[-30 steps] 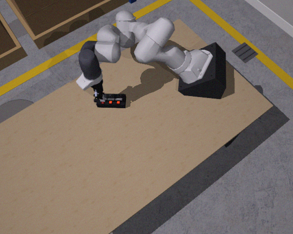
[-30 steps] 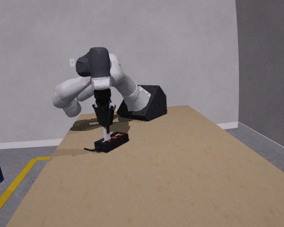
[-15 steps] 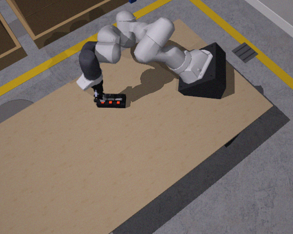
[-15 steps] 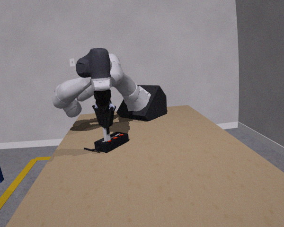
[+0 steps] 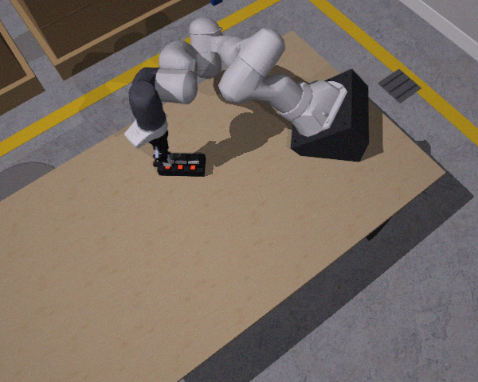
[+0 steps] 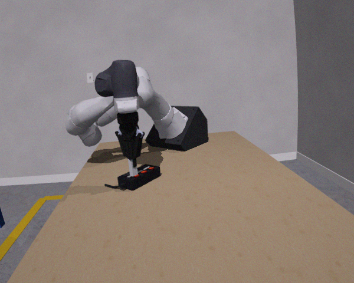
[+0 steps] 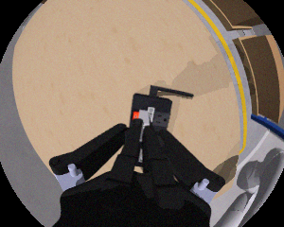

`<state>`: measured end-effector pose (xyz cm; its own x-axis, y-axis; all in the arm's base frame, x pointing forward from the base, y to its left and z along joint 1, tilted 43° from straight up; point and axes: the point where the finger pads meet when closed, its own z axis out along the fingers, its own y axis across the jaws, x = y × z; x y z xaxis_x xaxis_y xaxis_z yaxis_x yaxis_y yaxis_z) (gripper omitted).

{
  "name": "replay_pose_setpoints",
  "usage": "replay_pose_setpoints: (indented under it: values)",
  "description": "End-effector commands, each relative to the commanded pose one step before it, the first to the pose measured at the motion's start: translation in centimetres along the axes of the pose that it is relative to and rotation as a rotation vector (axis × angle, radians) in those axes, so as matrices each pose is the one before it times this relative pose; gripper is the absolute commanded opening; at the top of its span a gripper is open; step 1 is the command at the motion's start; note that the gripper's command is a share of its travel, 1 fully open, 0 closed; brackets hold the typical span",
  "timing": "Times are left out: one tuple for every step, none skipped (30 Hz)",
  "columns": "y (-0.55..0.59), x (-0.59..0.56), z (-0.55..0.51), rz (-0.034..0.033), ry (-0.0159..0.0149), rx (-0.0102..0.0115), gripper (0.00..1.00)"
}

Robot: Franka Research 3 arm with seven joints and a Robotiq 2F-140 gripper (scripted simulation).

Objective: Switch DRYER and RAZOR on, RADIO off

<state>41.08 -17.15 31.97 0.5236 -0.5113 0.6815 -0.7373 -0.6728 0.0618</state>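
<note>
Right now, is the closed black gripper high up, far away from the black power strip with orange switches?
No, the gripper's fingertips are right down at the power strip.

A workshop or warehouse: concrete floor (image 5: 436, 296) (image 6: 28, 183), yellow floor lines (image 5: 107, 83) (image 6: 17, 230) (image 7: 240, 90), wooden crates (image 5: 60, 64) (image 7: 262, 71).

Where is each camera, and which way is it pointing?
Top: high above the table, looking down; shows the whole arm and its black mount.
Exterior: beyond the table end opposite the mount, looking along it toward the wall; shows the arm's front and mount.
Wrist: on the arm, looking past the tool at the power strip; shows the tool's linkages.
Top and exterior share the arm and mount.
</note>
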Motion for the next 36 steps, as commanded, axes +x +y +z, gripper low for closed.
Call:
replay_pose_setpoints:
  values:
    - [-0.125,0.016,0.086,-0.00242,-0.00075,0.00420,0.00]
    - [0.000,0.000,-0.042,0.00000,0.00000,0.00000,0.00]
    - [0.000,0.000,-0.074,0.00000,0.00000,0.00000,0.00]
    - [0.000,0.000,-0.110,0.00000,0.00000,0.00000,0.00]
    - [0.000,0.000,-0.149,0.00000,0.00000,0.00000,0.00]
    - [0.000,0.000,-0.186,0.00000,0.00000,0.00000,0.00]
    - [0.000,0.000,-0.222,0.00000,0.00000,0.00000,0.00]
    - [0.000,0.000,-0.252,-0.00001,0.00000,0.00001,0.00]
    - [0.000,0.000,0.000,0.00000,0.00000,0.00000,0.00]
    - [0.000,0.000,0.000,0.00000,0.00000,0.00000,0.00]
    - [0.000,0.000,-0.277,0.00000,0.00000,-0.00001,0.00]
    - [0.000,0.000,-0.296,0.00000,0.00000,0.00000,0.00]
    - [0.000,0.000,-0.306,-0.00001,0.00000,0.00001,0.00]
    - [0.000,0.001,-0.309,0.00001,0.00000,-0.00001,0.00]
    - [0.000,0.000,-0.302,-0.00001,0.00000,0.00001,0.00]
    - [0.000,0.000,-0.288,0.00000,0.00000,-0.00001,0.00]
    - [0.000,0.000,-0.265,0.00000,0.00000,0.00000,0.00]
    - [0.000,0.000,-0.236,0.00000,0.00000,0.00000,0.00]
    - [0.000,0.000,-0.200,0.00000,0.00000,0.00000,0.00]
    - [0.000,0.000,-0.161,0.00001,0.00000,-0.00001,0.00]
    - [0.000,0.000,-0.120,0.00000,0.00000,0.00000,0.00]
    - [0.000,0.000,-0.081,0.00000,0.00000,0.00001,0.00]
    - [0.000,0.000,-0.046,0.00000,0.00000,0.00000,0.00]
    - [0.000,0.000,-0.018,0.00000,0.00000,0.00000,0.00]
    - [0.000,0.000,-0.003,0.00000,0.00000,0.00000,0.00]
    - [0.000,0.000,0.000,0.00000,0.00000,0.00000,0.00]
    - [0.000,0.000,0.000,0.00000,0.00000,0.00000,0.00]
    - [0.000,0.000,0.000,0.00000,0.00000,0.00000,0.00]
    - [0.000,0.000,0.000,0.00000,0.00000,0.00000,0.00]
    - [0.000,0.000,0.000,0.00000,0.00000,0.00000,0.00]
    - [0.000,0.000,0.000,0.00000,0.00000,0.00000,0.00]
    - [0.000,0.000,0.000,0.00000,0.00000,0.00000,0.00]
    - [0.000,0.000,0.000,0.00000,0.00000,0.00000,0.00]
    - [0.000,0.000,0.000,0.00000,0.00000,0.00000,0.00]
    - [0.000,0.000,0.000,0.00000,0.00000,0.00000,0.00]
    - [0.000,0.000,0.000,0.00000,0.00000,0.00000,0.00]
